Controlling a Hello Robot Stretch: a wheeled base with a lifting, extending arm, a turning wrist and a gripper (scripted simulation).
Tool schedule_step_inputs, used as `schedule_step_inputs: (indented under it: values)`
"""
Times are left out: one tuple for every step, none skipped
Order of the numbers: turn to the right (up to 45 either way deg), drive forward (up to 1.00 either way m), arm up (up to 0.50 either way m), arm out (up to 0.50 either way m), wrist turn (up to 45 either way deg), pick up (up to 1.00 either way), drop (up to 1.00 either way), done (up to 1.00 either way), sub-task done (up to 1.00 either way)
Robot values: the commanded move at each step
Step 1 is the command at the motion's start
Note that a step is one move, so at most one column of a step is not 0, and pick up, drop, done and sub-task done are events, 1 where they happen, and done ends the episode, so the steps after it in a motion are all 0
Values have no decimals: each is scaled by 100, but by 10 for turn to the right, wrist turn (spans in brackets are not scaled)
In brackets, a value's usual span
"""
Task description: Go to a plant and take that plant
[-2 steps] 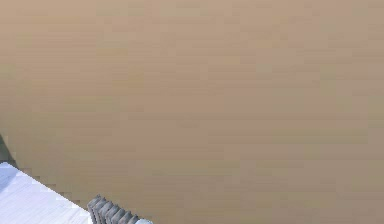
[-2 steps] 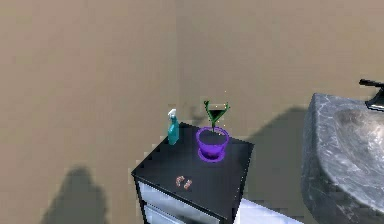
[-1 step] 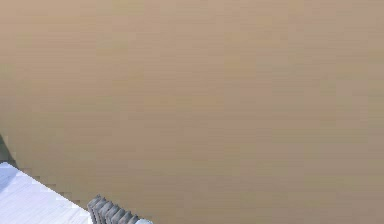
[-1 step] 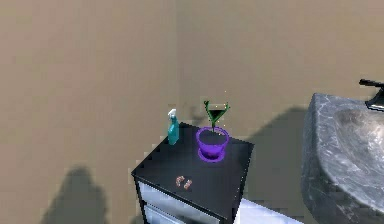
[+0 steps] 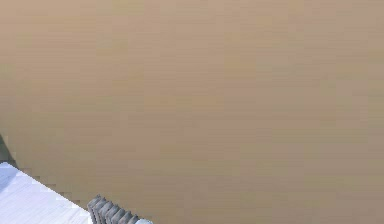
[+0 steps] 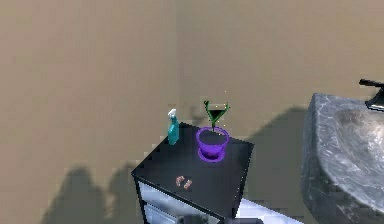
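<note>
Jaws: honestly, we can't tell their state. Plant (image 6: 212,140) as we see it: glossy purple pot, thin dark stems, few spiky green leaves fanning out on top. Stands upright toward back of black-topped cabinet (image 6: 225,180) with white drawer fronts. Teal spray bottle (image 6: 173,128) just beside it, toward arm side view's left. Two small reddish blobs (image 6: 185,182) near front edge. Grey stone sink (image 6: 340,160) well apart at right.

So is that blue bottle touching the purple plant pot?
Apart. The arm side view shows a strip of bare cabinet top between the bottle and the pot.
</note>
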Motion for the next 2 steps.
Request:
schedule_step_inputs:
  values:
    - [0,0,0,50,0,0,0,0,0]
    - [0,0,0,0,450,0,0,0,0]
